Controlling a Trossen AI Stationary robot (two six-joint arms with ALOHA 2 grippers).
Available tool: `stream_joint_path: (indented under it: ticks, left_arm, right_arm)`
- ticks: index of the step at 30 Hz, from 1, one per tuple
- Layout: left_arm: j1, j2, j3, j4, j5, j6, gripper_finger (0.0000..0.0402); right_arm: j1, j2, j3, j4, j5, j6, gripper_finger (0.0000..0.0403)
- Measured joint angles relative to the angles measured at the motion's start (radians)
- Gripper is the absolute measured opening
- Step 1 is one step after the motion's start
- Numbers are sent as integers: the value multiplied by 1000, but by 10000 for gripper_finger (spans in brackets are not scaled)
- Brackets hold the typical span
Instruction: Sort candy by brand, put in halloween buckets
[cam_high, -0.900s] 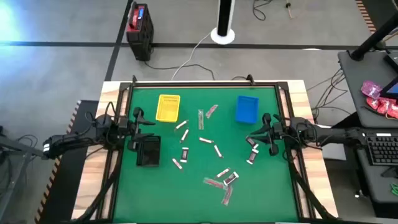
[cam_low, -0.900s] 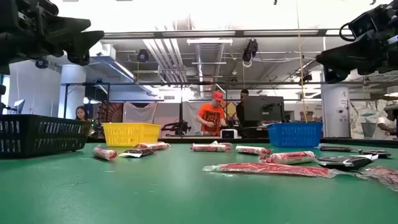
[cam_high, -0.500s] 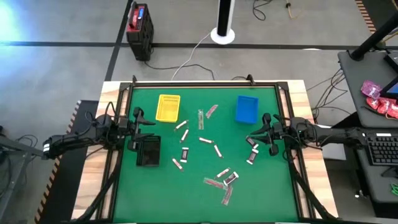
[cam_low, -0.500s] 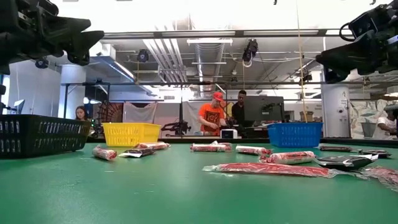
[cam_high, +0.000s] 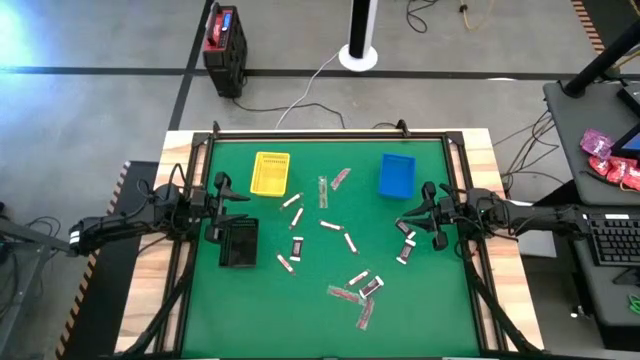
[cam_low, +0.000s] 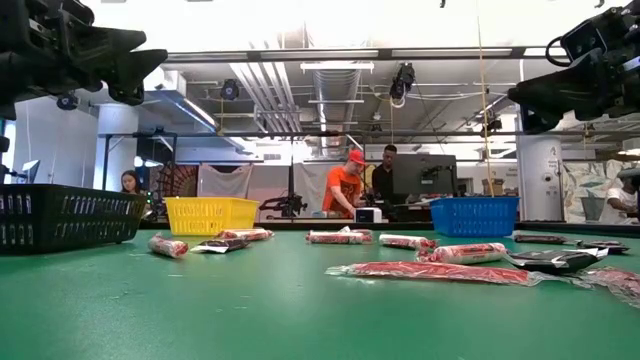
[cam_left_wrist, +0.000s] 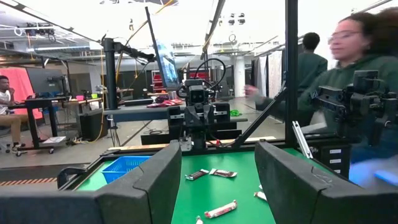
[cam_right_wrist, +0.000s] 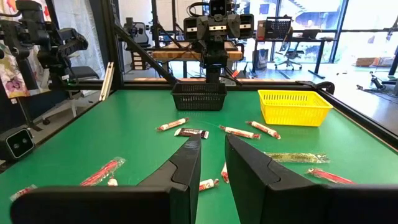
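Three buckets stand on the green mat: a yellow one at the far left, a blue one at the far right, and a black one at the left. Several wrapped candy bars lie scattered over the middle and near right; in the low view they lie flat on the mat. My left gripper hovers open above the mat's left side, just beyond the black bucket, with nothing between its fingers. At the right side, my right gripper hovers over two candies, its fingers a narrow gap apart and empty.
Black frame rails and the wooden table border run along both sides of the mat. Bare mat lies at the near left. People stand in the room beyond the far edge, and one person shows in the left wrist view.
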Motion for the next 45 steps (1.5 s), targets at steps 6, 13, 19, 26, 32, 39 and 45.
stream_joint_path:
  ticks: [6, 13, 19, 26, 32, 39, 45]
  left_arm:
    - [0, 0, 0, 0, 0, 0, 189]
    - [0, 0, 0, 0, 0, 0, 189]
    - [0, 0, 0, 0, 0, 0, 189]
    - [0, 0, 0, 0, 0, 0, 189]
    - [0, 0, 0, 3, 0, 0, 189]
    - [-5, 0, -1, 235, -64, -343, 189]
    - [-5, -1, 0, 295, -77, -356, 189]
  right_arm:
    - [0, 0, 0, 0, 0, 0, 66]
    - [0, 0, 0, 0, 0, 0, 66]
    - [0, 0, 0, 0, 0, 0, 66]
    - [0, 0, 0, 0, 0, 0, 66]
    - [0, 0, 0, 4, 0, 0, 66]
    - [0, 12, 34, 118, 0, 269, 66]
    - [0, 81, 62, 119, 88, 369, 66]
